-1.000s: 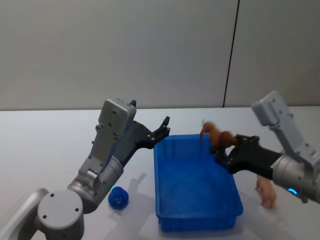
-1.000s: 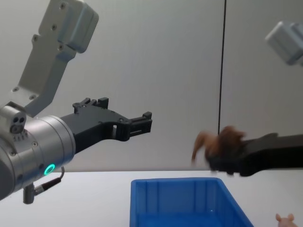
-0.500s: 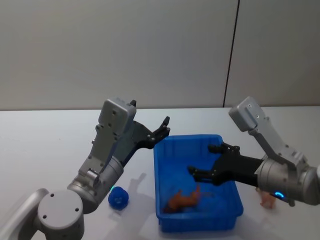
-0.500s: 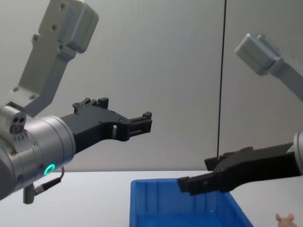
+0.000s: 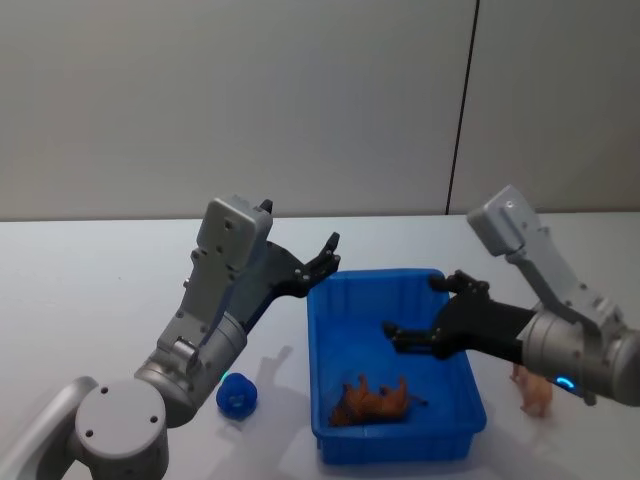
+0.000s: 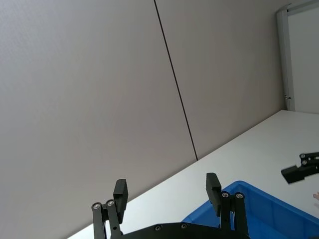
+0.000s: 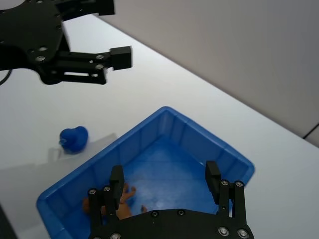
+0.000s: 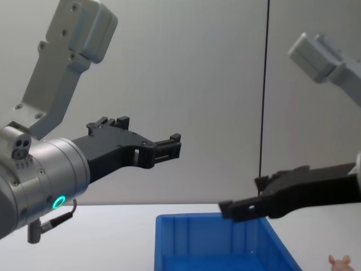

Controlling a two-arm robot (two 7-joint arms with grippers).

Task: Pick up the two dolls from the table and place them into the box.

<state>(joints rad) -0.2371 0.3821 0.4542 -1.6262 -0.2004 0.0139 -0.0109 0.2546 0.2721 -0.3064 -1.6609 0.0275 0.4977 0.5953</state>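
The dark blue doll [image 5: 237, 395] lies on the white table [image 5: 90, 290], left of the box [image 5: 318, 395] and below my left arm; the right wrist view also has this doll [image 7: 75, 139]. The pale pink doll [image 5: 533, 390] stands on the table right of the box, under my right forearm, and its ears [image 8: 338, 261] peek up in the chest view. My right gripper [image 5: 415, 310] hovers open above the box's inside, holding nothing. My left gripper [image 5: 328, 255] is open and raised over the box's far left corner.
An orange-brown toy [image 5: 375, 400] lies inside the box near its front wall, also seen as the toy [image 7: 107, 201] under my right gripper [image 7: 164, 177]. Grey wall panels stand behind the table. Bare tabletop stretches left of the box.
A second ago my right gripper was shut on the orange-brown toy above the box. It opened, the toy dropped in, and the gripper has risen slightly. The left arm has not moved.
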